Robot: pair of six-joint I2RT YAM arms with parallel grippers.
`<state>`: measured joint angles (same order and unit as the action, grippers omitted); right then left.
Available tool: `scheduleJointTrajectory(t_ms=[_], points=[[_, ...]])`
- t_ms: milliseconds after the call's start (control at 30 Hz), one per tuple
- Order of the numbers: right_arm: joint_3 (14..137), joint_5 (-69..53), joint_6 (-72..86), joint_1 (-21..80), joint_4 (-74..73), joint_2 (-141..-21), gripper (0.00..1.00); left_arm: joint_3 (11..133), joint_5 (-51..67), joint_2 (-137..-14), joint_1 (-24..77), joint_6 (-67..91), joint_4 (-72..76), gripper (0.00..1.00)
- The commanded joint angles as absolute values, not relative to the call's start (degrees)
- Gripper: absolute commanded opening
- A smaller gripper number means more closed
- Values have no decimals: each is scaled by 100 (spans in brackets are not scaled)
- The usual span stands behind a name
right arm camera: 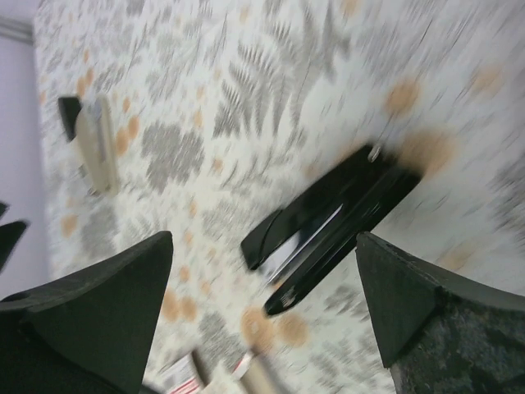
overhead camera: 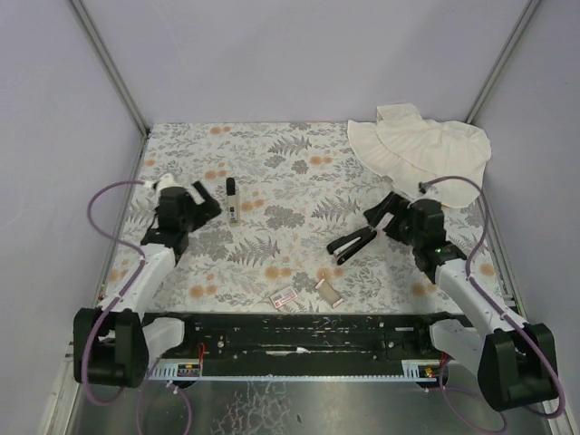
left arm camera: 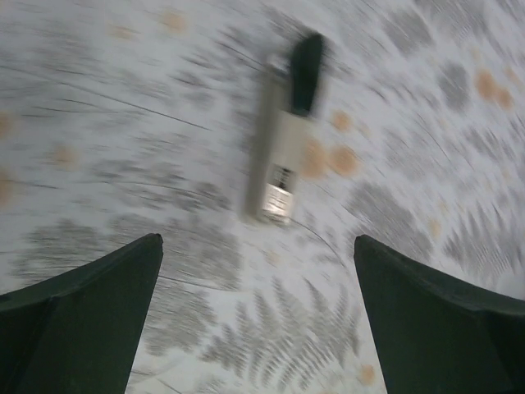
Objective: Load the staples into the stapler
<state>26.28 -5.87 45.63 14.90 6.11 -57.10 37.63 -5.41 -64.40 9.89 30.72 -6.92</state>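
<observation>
A black stapler (overhead camera: 353,243) lies on the fern-print table right of centre, and its silver channel shows in the right wrist view (right arm camera: 336,217). My right gripper (overhead camera: 379,217) hovers just behind it, open (right arm camera: 264,235), holding nothing. The white staple-box sleeve with a pink label (overhead camera: 285,298) and its tray (overhead camera: 328,292) lie near the front edge. Both are blurred at the bottom of the right wrist view (right arm camera: 184,379), and no single staples can be made out. My left gripper (overhead camera: 207,203) is open (left arm camera: 257,240) and empty, left of a beige bar with a black end (overhead camera: 233,199).
The beige bar (left arm camera: 275,156) lies ahead of the left fingers, apart from them, and also shows far left in the right wrist view (right arm camera: 94,144). A crumpled white cloth (overhead camera: 421,145) lies at the back right. Pale walls close in the table.
</observation>
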Motion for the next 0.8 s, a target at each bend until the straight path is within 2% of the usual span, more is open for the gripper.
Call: scheduleJointTrajectory(t_ms=[0,67,167,267,367,500,767], points=[[3050,-246,2677,167,190,-5859,99,3183,-433,-6146,-598,3219,14,100],[2849,-143,2536,-373,690,-5784,99,2795,-754,-5975,-1100,3302,713,100],[2420,774,2179,-466,1539,-5575,100,2113,-1366,-5715,-1306,2970,1695,100],[1787,1230,1900,-466,2612,-5450,100,1413,-1254,-5607,-1310,2431,3069,100],[1147,1392,1707,-468,3831,-5603,99,1049,-864,-6027,-1301,2043,4144,100],[932,1405,1560,-466,4349,-5897,99,1206,-352,-6546,-1283,1841,4464,100],[812,1441,1423,-466,5051,-6439,99,1143,-210,-6883,-1214,1627,4959,100]])
